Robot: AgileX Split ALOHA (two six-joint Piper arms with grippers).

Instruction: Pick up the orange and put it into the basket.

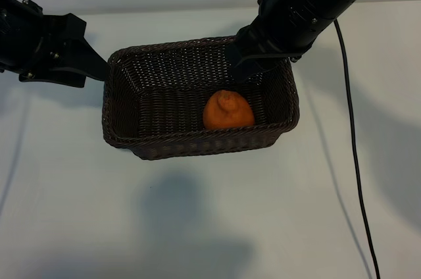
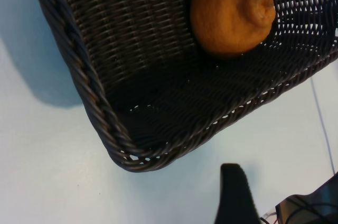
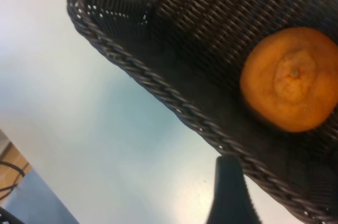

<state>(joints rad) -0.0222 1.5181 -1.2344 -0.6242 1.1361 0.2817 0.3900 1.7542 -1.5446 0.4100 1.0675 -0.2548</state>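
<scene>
Counter (image 1: pixel 210 226): white, carrying the basket.
Basket (image 1: pixel 131 88): dark woven wicker, the landmark here.
Left gripper (image 1: pixel 99 68): just beside the basket's left end, outside the rim; fingers (image 2: pixel 232 195) spread, holding nothing.
Right gripper (image 1: pixel 253 68): above the basket's far right corner; fingers (image 3: pixel 228 192) seem parted and empty, though only one shows clearly.
Orange (image 1: pixel 227 110): resting inside the basket, right of its middle, near the front wall.
Cable (image 1: pixel 352 141): black, hanging from the right arm, right of the basket.
</scene>
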